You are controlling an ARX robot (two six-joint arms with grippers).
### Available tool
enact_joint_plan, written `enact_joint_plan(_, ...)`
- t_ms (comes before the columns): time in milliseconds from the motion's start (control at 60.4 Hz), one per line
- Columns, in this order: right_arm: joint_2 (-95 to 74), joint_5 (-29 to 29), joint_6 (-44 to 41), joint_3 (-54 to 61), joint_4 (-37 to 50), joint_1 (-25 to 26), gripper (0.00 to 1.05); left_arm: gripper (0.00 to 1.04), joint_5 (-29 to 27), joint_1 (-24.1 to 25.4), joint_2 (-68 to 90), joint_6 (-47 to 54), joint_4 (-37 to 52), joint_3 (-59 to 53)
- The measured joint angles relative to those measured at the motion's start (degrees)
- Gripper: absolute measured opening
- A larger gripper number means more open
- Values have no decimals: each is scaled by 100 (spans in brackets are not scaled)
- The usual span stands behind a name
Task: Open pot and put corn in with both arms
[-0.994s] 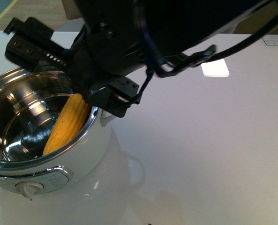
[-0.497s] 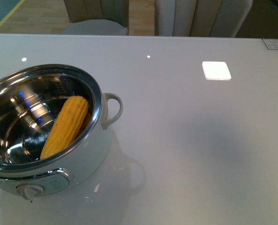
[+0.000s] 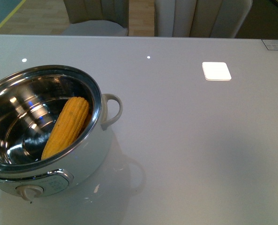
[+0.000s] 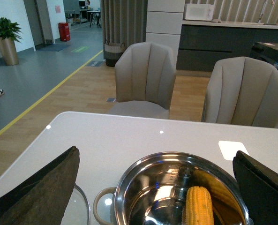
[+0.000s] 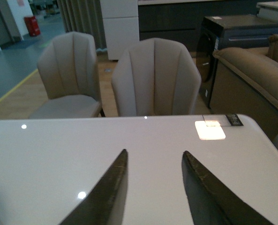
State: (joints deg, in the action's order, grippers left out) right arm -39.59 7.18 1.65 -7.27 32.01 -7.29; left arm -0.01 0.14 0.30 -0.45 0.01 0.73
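Pot (image 3: 59,140): lid off, at 8 o'clock on the tabletop (image 3: 199,150) in the front view.
Corn (image 3: 66,126): inside the pot, leaning against its 3 o'clock wall, tip down.
Left tool (image 4: 157,187): fingers spread wide drawn back from the pot, empty.
Right tool (image 5: 153,192): fingers parted, empty, over bare tabletop.
White square (image 3: 216,71): at 1 o'clock, well apart from the pot.

We see even, bright overhead light; pinpoint glare dots on the glossy table (image 3: 199,140), soft shadow beside the pot (image 3: 89,159), near fingers (image 5: 106,197) blurred.
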Motion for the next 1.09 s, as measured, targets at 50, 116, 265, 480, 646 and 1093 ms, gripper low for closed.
enact_joint_plan(50, 129, -76, -26, 105, -85, 63, 21, 98, 0, 0, 0, 0, 0, 0)
enact_joint_plan(116, 341, -166, -59, 203, -192, 142, 8, 98, -2, 0, 0, -2, 0, 0)
enact_joint_plan(265, 800, -664, -122, 341, -474, 682, 2, 98, -2, 0, 0, -2, 0, 0)
enact_joint_plan(480, 1375, -704, -129, 511, -890, 708, 2, 98, -2, 0, 0, -2, 0, 0)
enact_joint_plan(646, 1646, -719, -131, 629, -909, 710, 2, 98, 2, 0, 0, 0, 0, 0)
enact_joint_plan(1093, 2645, -710, -133, 629, -1886, 710, 2, 98, 0, 0, 0, 0, 0, 0)
